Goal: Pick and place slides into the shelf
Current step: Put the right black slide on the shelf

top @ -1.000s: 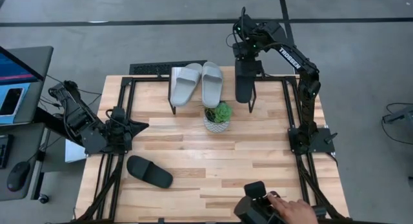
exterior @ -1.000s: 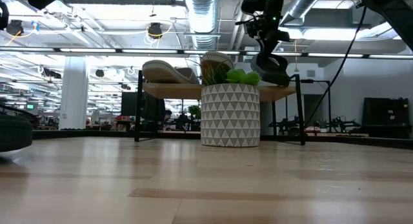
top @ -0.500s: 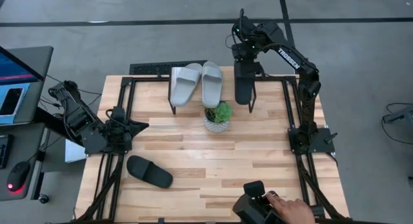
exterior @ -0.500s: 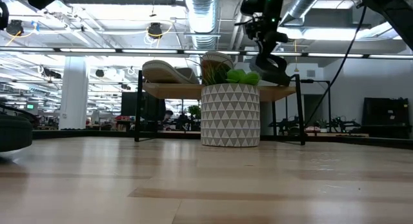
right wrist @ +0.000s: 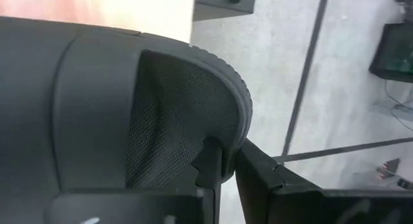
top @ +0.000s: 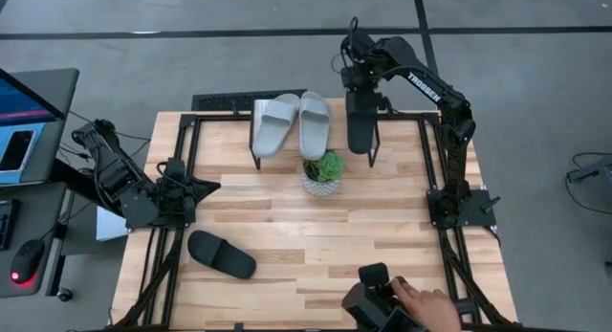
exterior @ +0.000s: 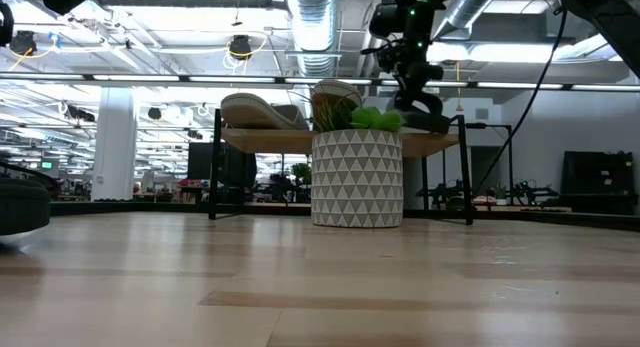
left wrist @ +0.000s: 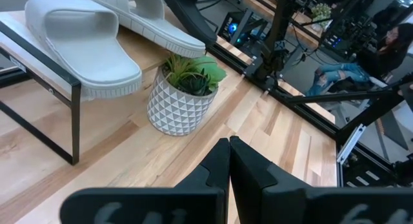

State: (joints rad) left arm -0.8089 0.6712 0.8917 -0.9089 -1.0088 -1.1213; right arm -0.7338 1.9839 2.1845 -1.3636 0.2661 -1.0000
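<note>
The shelf (top: 337, 117) stands at the table's far edge. Two light grey slides (top: 277, 123) (top: 314, 123) lie side by side on its top. My right gripper (top: 361, 78) is over the shelf's right part, shut on a black slide (top: 359, 126). In the low view this slide (exterior: 425, 109) slopes down toward the shelf top (exterior: 270, 139); I cannot tell whether it touches. The second black slide (top: 222, 254) lies sole down on the table's near left. My left gripper (left wrist: 228, 146) is shut and idle at the left edge. My right gripper pinches the black slide by the rim at its far end (right wrist: 240, 130). One finger (right wrist: 210, 161) sits inside by the mesh lining, the other finger (right wrist: 261, 172) outside. It comes from above and the far side. The slide reaches along the shelf toward the near edge, tilted.
A white patterned pot with a green plant (top: 322, 177) stands just in front of the shelf, between its legs. A person's hand (top: 426, 299) holds a dark device at the near edge. Black frame rails run along both table sides. Bare tabletop (top: 325, 236) lies in the middle.
My right gripper has come down and shifted slightly to the left with the black slide, and the slide's low end has come down closer to the shelf top. The person's hand at the near edge has moved a little to the left.
</note>
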